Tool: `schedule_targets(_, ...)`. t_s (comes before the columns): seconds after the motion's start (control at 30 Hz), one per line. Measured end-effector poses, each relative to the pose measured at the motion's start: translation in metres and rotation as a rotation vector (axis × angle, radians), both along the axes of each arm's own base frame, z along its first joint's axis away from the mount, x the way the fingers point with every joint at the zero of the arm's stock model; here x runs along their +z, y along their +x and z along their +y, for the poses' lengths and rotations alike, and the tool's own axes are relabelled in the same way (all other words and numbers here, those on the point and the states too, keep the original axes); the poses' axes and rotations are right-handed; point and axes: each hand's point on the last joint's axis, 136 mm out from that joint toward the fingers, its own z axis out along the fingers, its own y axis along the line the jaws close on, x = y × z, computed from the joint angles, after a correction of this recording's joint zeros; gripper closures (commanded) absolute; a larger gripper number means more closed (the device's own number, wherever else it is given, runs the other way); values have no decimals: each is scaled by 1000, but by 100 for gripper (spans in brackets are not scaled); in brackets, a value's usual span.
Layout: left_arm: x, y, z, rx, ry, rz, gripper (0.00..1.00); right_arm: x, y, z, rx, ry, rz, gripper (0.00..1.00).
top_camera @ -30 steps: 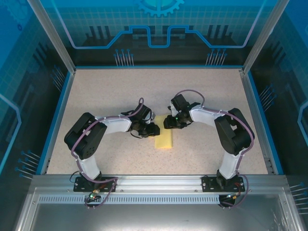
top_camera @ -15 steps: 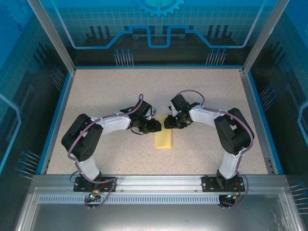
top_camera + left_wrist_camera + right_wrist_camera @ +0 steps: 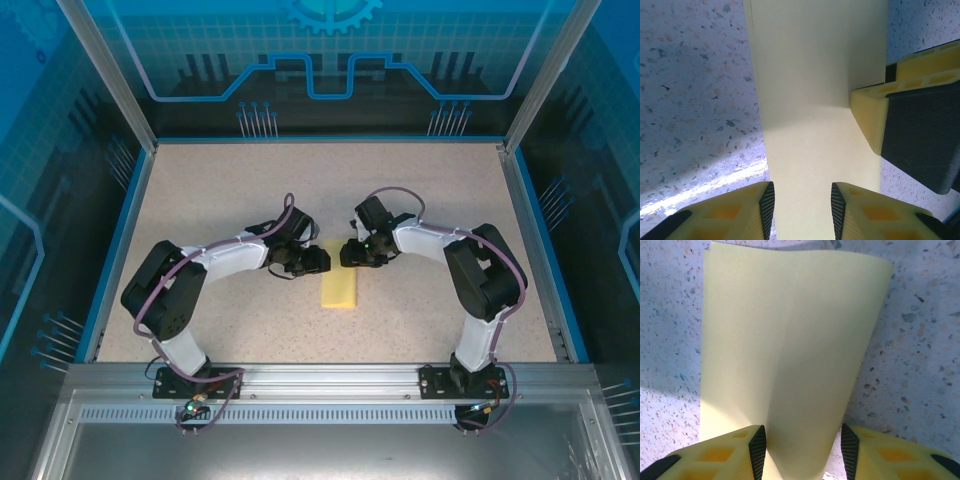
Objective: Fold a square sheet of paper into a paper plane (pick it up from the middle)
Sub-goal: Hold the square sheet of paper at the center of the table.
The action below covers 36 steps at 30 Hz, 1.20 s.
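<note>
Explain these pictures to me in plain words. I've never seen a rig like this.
This is a robot: a left arm and a right arm bolted at the near edge of a speckled table. The wide picture comes from a fixed camera above and behind them. The two close-ups come from a camera on each wrist, looking past that arm's own yellow fingers. On the table lies one pale-yellow sheet of paper, a narrow strip from above, apparently folded. Both arms meet at its far end. The left gripper and the right gripper each have fingers apart with the paper running between them, so neither seems to pinch it.
</note>
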Motion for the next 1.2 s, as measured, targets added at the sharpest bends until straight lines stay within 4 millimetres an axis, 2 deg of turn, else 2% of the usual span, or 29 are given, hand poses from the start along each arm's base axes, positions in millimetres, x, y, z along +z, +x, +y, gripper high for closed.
schedule_targets(0.3, 8, 12, 20, 71, 30, -33, 62, -1, -1, 1, 4, -7, -4, 53)
schedule_targets(0.6, 6, 11, 39, 138, 59, -30, 61, -1, -1, 1, 5, -15, -9, 53)
schedule_targets(1.2, 5, 10, 39, 137, 57, -26, 61, -2, -1, 2, 42, -49, -38, 52)
